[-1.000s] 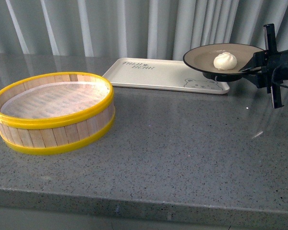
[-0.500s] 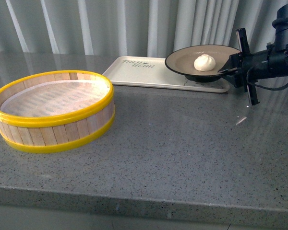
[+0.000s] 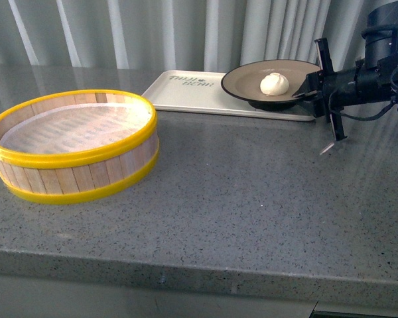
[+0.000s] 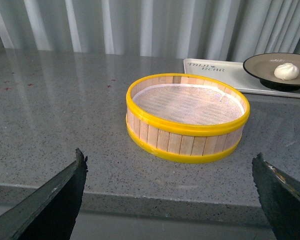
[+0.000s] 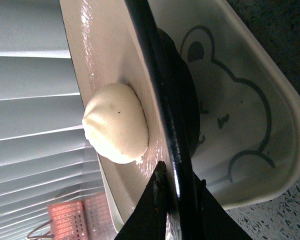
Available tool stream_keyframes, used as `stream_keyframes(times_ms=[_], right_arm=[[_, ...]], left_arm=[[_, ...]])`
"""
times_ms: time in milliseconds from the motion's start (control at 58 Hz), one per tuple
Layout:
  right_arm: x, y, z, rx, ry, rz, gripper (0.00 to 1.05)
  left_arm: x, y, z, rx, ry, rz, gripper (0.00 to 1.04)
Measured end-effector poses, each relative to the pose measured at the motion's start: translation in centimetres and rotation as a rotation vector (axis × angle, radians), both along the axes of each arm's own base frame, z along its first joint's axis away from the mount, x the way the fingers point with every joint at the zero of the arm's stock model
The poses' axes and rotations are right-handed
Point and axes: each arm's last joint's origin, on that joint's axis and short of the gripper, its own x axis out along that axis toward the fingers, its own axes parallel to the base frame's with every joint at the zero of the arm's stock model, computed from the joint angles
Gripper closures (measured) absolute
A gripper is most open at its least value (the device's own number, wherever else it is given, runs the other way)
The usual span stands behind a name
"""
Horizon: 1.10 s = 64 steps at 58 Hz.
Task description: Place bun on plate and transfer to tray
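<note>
The plate (image 3: 270, 83) is gripped at its black rim by the right gripper (image 3: 307, 89), whose fingers are closed on the edge nearest the arm. The plate is seen over the right end of the tray (image 3: 215, 94), above the bear-face drawing (image 5: 230, 125); whether its base touches the tray cannot be determined. The bun (image 3: 274, 84) is seated inside the plate, near the centre. The left gripper (image 4: 170, 200) is held apart with its jaws spread wide, nothing between them, facing the steamer basket (image 3: 73, 144) on the grey counter (image 3: 252, 192)
</note>
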Motion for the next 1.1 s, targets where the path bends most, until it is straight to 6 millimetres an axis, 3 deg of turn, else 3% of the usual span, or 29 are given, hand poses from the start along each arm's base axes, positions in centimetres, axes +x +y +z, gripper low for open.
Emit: stream_keyframes(times_ms=[224,672,810,966,1103], right_arm=[[0.0,0.2,-0.1,-0.001,-0.002,0.008,1.01],[0.3,0.4,0.6,0.004,-0.037,0.017,0.34],[-0.5,0.5,0.7,0.011,-0.022,0.013,0.07],[-2.2,1.0,1.8,0.027,-0.031,0.016,0.08],[-5.8,2.5,4.3,0.065,-0.041,0.022,0.08]], left_arm=[[0.0,0.0,0.0,0.000,0.000,0.000,0.07],[0.0,0.0,0.0,0.000,0.000,0.000,0.07],[0.0,0.0,0.0,0.000,0.000,0.000,0.07],[0.0,0.0,0.0,0.000,0.000,0.000,0.07],[0.0,0.0,0.0,0.000,0.000,0.000,0.07]])
